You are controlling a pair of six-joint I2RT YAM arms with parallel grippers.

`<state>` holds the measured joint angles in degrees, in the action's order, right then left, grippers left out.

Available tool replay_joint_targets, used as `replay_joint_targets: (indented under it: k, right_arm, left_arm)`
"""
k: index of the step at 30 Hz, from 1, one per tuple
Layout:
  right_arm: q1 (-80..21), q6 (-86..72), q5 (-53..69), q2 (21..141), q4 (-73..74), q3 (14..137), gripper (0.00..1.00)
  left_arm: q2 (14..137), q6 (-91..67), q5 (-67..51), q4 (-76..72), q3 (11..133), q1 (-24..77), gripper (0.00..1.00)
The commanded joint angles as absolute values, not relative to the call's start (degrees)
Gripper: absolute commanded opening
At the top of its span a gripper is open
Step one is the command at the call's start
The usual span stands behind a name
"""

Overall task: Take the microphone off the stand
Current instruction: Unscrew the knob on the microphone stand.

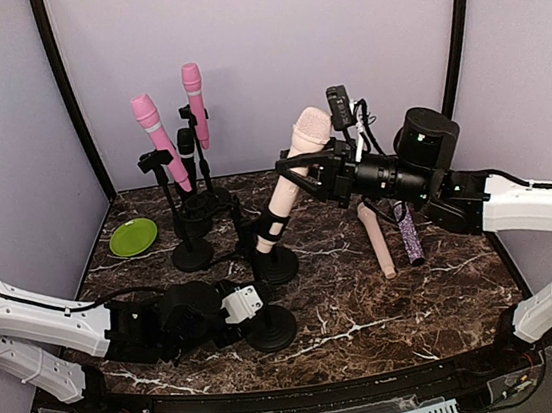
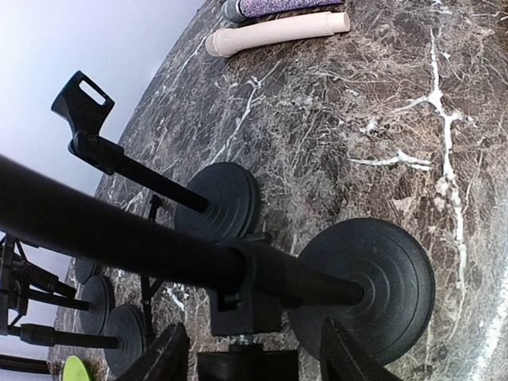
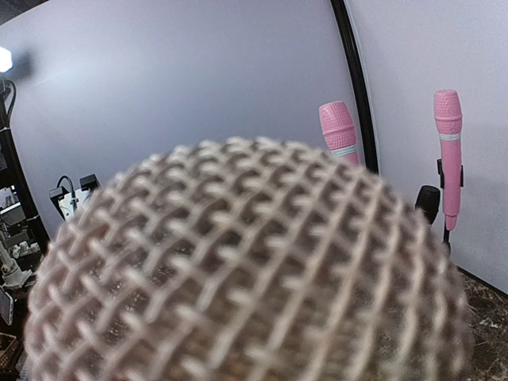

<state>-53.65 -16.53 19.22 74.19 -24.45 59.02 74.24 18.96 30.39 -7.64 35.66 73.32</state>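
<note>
The cream microphone (image 1: 309,127) stands tilted at the centre of the top view, with its lower end seated in the stand clip (image 1: 272,225). The right gripper (image 1: 295,169) is clamped on the microphone body below the mesh head. The left gripper (image 2: 254,349) has its fingers apart, straddling the near stand's pole (image 2: 119,234) above the base (image 2: 373,294). Brace the pole first. Then draw the microphone out along its own axis, toward the upper right. A sideways pull risks tipping the stand.

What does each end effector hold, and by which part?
The right end effector grips the cream microphone on its body, just under the head. The left end effector stands open around a stand pole, holding nothing.
</note>
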Motion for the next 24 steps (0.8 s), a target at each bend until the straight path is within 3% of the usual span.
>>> replay_joint_targets:
  k: [1,6,12,16,22,24]
  right_arm:
    - [-53.7,-13.54,17.18,76.37,-18.69,58.44,0.25]
    - [-53.7,-13.58,17.17,76.53,-18.72,58.49,0.25]
    - [-53.68,-13.49,17.05,76.3,-18.63,58.5,0.24]
    - [-53.7,-13.45,17.17,76.28,-18.56,58.54,0.25]
    - [-53.7,-13.45,17.6,76.12,-18.54,58.67,0.25]
    - [-53.71,-13.45,17.74,76.03,-18.43,58.71,0.24]
  left_arm:
    - [73.86,23.23,35.02,-11.33,36.89,74.02,0.59]
    - [74.31,25.32,35.94,-13.4,36.77,75.2,0.56]
    - [74.62,25.1,35.85,-13.23,36.69,75.36,0.32]
    - [74.72,22.7,34.82,-11.41,36.65,75.37,0.2]
    - [72.86,15.64,29.34,-9.53,35.7,74.68,0.1]
    - [71.37,11.39,22.08,-9.32,34.93,72.91,0.09]
